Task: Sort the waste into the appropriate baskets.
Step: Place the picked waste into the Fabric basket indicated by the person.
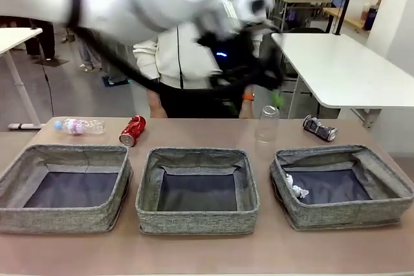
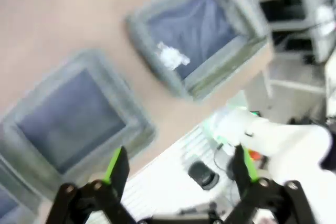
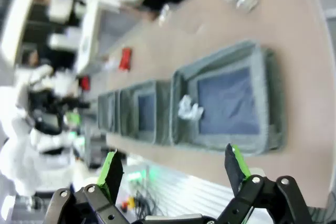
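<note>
I hold the left gripper [image 2: 180, 156] and right gripper [image 3: 171, 155] spread wide and empty, the left sweeping fast, high up, and the crumpled white paper ball [image 1: 297, 191] already lies in the right-hand grey woven fabric basket [image 1: 343, 214].

No text can be read; the label of the bottle [image 1: 78, 125] and the print of the red can [image 1: 132, 130] are too small
</note>
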You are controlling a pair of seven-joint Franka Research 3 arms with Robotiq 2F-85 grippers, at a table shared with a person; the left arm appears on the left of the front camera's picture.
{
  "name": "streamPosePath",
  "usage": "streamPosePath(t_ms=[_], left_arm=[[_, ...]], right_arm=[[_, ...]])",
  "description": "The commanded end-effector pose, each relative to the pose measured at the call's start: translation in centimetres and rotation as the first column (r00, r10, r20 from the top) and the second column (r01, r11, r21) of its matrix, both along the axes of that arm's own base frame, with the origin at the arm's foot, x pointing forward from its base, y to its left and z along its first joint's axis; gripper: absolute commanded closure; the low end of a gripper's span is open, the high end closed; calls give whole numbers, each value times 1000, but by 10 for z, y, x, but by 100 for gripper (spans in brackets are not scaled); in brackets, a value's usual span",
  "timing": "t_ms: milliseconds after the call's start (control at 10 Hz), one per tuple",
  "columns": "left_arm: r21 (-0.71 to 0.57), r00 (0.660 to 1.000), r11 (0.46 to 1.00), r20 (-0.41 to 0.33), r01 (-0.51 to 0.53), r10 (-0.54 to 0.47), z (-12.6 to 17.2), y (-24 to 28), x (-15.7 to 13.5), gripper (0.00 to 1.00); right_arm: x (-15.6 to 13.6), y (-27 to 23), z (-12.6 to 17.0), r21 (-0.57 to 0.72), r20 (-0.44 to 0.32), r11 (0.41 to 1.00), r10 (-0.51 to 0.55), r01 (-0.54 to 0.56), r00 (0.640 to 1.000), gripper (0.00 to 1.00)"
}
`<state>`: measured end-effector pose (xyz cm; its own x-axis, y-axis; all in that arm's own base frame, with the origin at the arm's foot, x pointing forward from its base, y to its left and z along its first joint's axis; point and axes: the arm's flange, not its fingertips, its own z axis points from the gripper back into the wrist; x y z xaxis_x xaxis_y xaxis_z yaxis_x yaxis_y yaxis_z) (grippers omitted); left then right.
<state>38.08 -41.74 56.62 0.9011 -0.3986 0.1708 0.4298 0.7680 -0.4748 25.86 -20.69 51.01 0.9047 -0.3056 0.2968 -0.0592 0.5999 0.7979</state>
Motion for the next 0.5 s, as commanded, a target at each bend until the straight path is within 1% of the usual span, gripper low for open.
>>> streamPosePath(t_ms=[0, 100, 200, 300, 400], left_arm=[[-84, 988, 986, -56, -145, 140, 0, 180, -56, 0], [-190, 985, 968, -90, -161, 146, 1, 236, -62, 0], [-326, 988, 933, -34, -154, 152, 1, 290, -73, 0], [-359, 972, 903, -79, -235, 222, -4, 338, -83, 0], [-455, 960, 845, -116, -279, 254, -15, 386, -99, 0]], right_arm=[[5, 82, -25, 0, 10, 977, 212, -212, 977, 0], [2, 115, -38, 35, -5, 962, 273, -273, 962, 0], [-1, 141, -50, 33, -7, 951, 309, -309, 951, 0], [-3, 162, -58, 55, -12, 939, 339, -338, 941, 0], [-1, 179, -59, 97, -10, 931, 354, -351, 935, 0]])
